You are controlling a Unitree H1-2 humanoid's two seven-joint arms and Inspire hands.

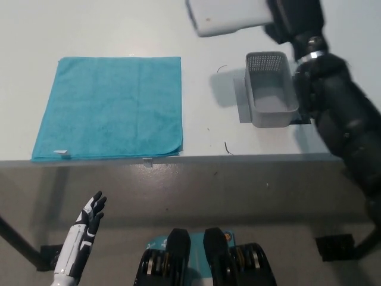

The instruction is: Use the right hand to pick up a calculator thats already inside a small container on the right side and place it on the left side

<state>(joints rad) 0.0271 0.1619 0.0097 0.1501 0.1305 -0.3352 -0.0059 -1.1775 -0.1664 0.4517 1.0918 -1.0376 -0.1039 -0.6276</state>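
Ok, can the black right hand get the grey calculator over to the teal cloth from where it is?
Probably yes. The black right hand holds the grey calculator up in the air, clear of the grey mesh container, and nothing stands between it and the teal cloth.

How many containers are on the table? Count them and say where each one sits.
1. The small grey container stands on the table's right side, empty, right of the teal cloth. None seems hidden.
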